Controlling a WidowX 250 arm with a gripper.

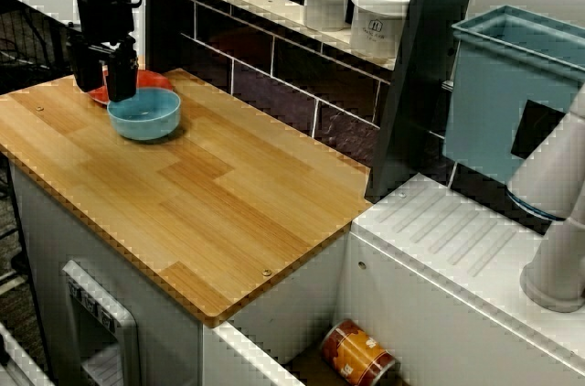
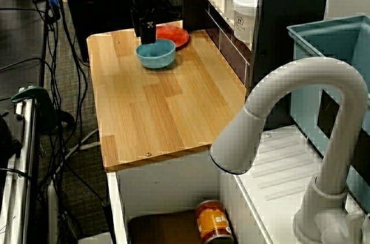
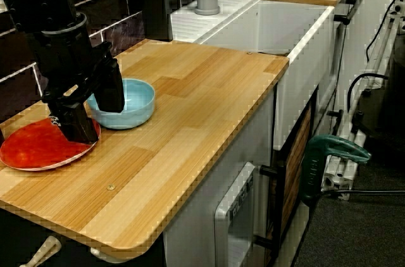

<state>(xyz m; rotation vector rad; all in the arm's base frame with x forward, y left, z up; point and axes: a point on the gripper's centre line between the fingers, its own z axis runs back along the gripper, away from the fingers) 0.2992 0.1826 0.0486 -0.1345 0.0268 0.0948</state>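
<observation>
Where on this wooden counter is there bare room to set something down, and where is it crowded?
Bare: the counter from the blue bowl to the edge by the sink, also the front strip. Crowded: the back corner, where the gripper straddles the bowl's rim beside the red plate.

Two white jars [image 1: 379,18] on the shelf [image 1: 265,0], upper centre. Teal bin [image 1: 512,84] upper right; orange can [image 1: 358,356] lies bottom centre.

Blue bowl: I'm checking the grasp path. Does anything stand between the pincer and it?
Nothing visible does. The black pincer straddles the round blue bowl at its rim, one finger inside, the other outside by the flat red plate.
</observation>
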